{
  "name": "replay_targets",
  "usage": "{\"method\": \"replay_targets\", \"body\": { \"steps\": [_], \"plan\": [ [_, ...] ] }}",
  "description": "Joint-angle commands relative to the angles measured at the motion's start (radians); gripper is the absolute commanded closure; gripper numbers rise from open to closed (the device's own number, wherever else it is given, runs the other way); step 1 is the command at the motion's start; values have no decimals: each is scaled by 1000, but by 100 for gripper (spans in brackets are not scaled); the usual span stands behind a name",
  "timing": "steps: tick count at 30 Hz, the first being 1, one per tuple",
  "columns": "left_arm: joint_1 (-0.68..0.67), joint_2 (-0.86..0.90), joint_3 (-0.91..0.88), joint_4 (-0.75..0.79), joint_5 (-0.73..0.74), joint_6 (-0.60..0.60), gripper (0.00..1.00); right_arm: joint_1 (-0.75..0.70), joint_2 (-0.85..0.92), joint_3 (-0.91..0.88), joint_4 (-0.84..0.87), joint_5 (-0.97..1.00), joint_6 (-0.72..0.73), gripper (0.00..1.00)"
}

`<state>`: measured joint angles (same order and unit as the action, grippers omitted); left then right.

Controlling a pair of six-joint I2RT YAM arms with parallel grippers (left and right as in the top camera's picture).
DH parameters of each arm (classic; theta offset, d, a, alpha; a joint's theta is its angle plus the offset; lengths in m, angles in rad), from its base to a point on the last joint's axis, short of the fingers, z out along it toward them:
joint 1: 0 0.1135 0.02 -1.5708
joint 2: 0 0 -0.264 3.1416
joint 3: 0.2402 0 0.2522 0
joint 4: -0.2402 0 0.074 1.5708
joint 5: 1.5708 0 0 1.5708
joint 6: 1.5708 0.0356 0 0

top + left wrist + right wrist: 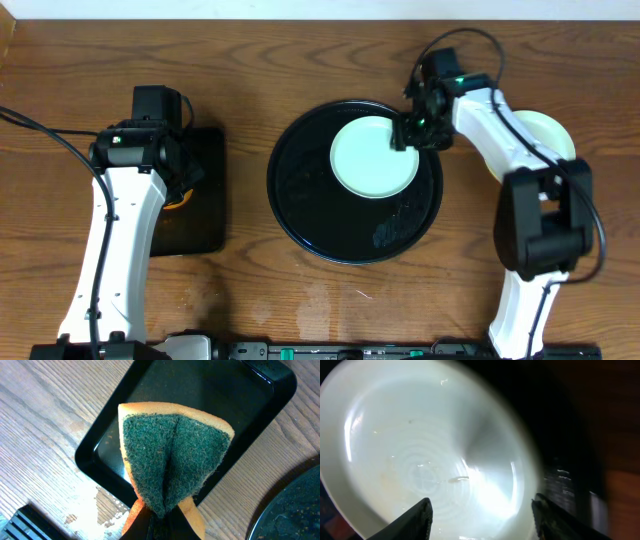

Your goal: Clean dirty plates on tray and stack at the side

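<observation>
**A:** Where is the mint plate?

**B:** The mint plate (pixel 372 158) lies flat on the round black tray (pixel 300 205), in the tray's upper right part, a little right of the frame's centre. It is the only plate on the tray.

**A:** Is it clean?

**B:** My right wrist view is blurred, but the plate's face looks pale and glossy, with a small brown streak near its middle and a faint tan stain. Still, I judge the wiping done, or nearly so.

**A:** And your jaws?

**B:** My right jaws stand apart over the plate's upper right rim, gripping nothing. My left jaws are clamped on the green-faced sponge (pixel 172 460), over the rectangular tray (pixel 220 395) at the left of the frame, well apart from the plate.

**A:** What is stacked?

**B:** A pale yellow plate (pixel 548 128) rests on the table (pixel 300 40) at the right of the frame, partly under my right arm. I cannot tell whether another plate lies beneath it.

**A:** So what is left?

**B:** As I judge it, lifting the mint plate off the tray and setting it on the yellow one.
</observation>
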<state>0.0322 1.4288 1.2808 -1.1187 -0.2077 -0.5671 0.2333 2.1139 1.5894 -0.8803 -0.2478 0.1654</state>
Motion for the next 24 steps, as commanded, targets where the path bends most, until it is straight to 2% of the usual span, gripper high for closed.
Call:
{"method": "replay_targets", "body": {
  "steps": [1,6,8,15,18,24],
  "plan": [
    [4,-4,-10,-3,-1,21,92,-2,48,-3,7,-53,-24,37],
    [4,-4,-10,-2,-1,21,92,-2,82,-4,3,-25,-25,37],
    [4,-4,-10,-2,-1,21,92,-2,82,-5,-3,-26,-25,40],
    [4,-4,-10,-2,-1,21,92,4,6,14,-5,-63,-25,44],
    [4,-4,-10,-2,-1,21,92,5,-75,14,-7,-23,-24,43],
    [4,-4,-10,3,-1,21,92,6,-222,14,-34,231,-25,29]
  ]
}}
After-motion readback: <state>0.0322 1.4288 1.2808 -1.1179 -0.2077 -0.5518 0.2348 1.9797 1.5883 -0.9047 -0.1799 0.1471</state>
